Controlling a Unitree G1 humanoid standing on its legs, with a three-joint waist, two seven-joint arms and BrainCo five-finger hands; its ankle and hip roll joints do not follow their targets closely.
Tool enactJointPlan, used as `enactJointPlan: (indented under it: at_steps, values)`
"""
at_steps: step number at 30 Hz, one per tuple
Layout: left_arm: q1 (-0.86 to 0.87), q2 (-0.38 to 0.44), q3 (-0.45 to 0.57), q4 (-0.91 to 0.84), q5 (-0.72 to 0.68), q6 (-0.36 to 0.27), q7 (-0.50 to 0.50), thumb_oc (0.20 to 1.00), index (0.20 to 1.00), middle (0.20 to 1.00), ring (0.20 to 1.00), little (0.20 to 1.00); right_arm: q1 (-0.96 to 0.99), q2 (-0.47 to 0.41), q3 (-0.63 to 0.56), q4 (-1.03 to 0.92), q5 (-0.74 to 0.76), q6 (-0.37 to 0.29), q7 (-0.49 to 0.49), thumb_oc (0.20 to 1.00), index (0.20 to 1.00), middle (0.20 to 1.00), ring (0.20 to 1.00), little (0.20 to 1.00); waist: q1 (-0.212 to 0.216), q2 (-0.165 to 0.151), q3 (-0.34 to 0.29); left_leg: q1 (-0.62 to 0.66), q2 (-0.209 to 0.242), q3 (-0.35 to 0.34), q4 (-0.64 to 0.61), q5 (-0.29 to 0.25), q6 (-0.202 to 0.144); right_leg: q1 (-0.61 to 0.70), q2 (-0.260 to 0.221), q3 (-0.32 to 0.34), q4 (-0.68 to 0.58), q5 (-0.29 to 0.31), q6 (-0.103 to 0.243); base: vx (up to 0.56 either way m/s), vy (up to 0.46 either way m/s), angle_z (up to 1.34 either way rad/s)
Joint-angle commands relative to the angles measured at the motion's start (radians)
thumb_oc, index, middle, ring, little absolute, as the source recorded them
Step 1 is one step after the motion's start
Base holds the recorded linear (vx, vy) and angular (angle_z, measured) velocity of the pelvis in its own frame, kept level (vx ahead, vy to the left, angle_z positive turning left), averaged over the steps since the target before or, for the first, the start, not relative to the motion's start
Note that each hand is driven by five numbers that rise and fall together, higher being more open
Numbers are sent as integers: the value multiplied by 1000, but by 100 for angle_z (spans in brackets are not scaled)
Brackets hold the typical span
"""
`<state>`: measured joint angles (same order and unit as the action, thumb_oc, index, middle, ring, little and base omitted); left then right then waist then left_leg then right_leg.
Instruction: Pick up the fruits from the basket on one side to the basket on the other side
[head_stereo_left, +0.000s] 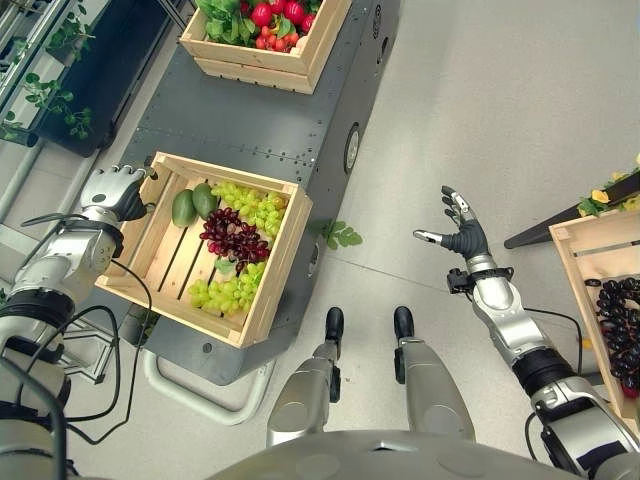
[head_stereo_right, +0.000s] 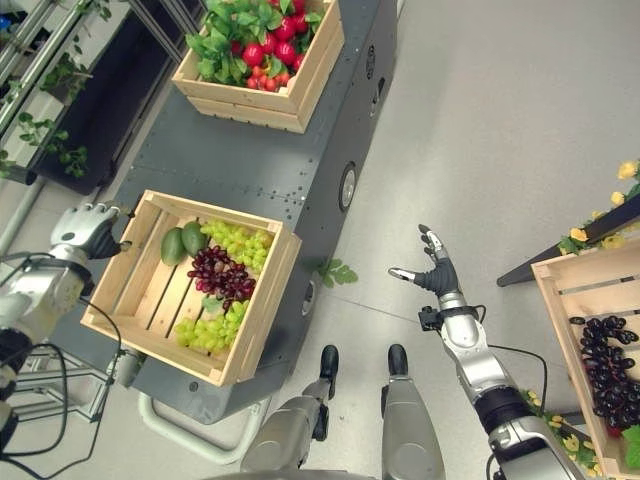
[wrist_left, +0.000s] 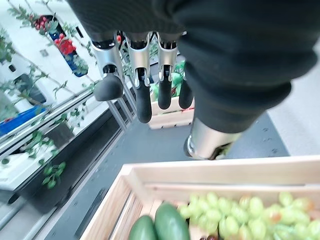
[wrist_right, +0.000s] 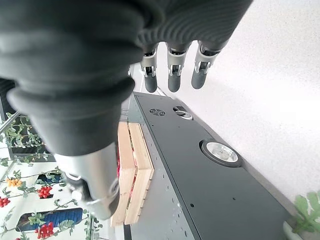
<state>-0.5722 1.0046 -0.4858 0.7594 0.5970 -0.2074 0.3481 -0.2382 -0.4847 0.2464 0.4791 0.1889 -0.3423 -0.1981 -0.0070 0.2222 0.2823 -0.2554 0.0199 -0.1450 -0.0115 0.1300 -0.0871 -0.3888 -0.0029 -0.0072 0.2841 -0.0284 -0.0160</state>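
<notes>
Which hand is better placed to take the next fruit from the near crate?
Left. The left hand hovers empty at the rim of the near crate of grapes and avocados; the right hand hangs open over bare floor.

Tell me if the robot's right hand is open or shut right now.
Open: the right hand hangs over bare floor with fingers spread straight, holding nothing.

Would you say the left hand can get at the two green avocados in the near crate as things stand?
Probably yes: the left hand hovers partly open at the crate rim, the avocados lie uncovered in the nearest corner, and nothing stands between them.
</notes>
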Motion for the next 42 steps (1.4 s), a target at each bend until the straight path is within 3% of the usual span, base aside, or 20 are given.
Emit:
enactJointPlan:
  at_steps: [1,4,5,6,14,23,32,42]
  values:
    - [-12,23,61,-3,-4,9,43,200,200,200,200,200,40,14,7,-70,16,-38,16,1000,1000,1000,1000,1000,-5,-54,-64,16,-43,-15,61,-91,28,168,-54,59,-277,105,113,0,0,0]
    - [-18,4,55,14,-9,8,45,200,200,200,200,200,37,15,13,-70,16,-38,15,1000,1000,1000,1000,1000,-9,-60,-61,11,-40,-9,58,-89,28,161,-56,60,-284,115,115,-12,0,-1]
    - [-14,-8,58,9,-26,2,29,774,774,774,774,774,36,21,14,-66,10,-36,8,1000,1000,1000,1000,1000,-7,-67,-58,10,-38,-5,52,-87,30,158,-56,61,-292,122,117,0,0,0]
    - [-14,-8,58,9,-26,2,28,1000,1000,1000,1000,1000,36,21,14,-66,9,-36,8,1000,1000,1000,1000,1000,-6,-67,-58,10,-38,-5,51,-87,30,158,-56,62,-293,123,118,0,0,0]
    - [34,-42,57,-30,-157,-56,-108,1000,1000,1000,1000,1000,42,34,-9,-58,16,-23,18,1000,1000,1000,1000,1000,-8,-102,-36,-13,-34,4,78,-96,34,135,-50,79,-278,126,118,-13,8,-3]
    - [69,-42,58,18,-154,-49,-64,1000,1000,1000,1000,1000,5,30,-21,-137,-2,-45,-48,1000,1000,1000,1000,1000,-5,-140,100,-101,-19,25,85,-77,39,4,-17,95,-205,127,121,-78,28,-12]
    - [25,-61,36,56,-217,-57,-55,1000,1000,1000,1000,1000,-5,68,-27,-214,13,-78,-113,1000,1000,1000,1000,1000,-24,-156,215,-250,-39,28,123,-61,43,-167,-7,77,-125,118,124,-81,17,-3]
    - [3,-48,-15,76,-246,-62,-99,1000,1000,1000,1000,1000,-42,70,-30,-202,21,-86,-150,1000,1000,1000,1000,1000,-21,-164,238,-370,-61,20,176,-68,47,-270,-6,68,-96,118,122,-16,-10,2]
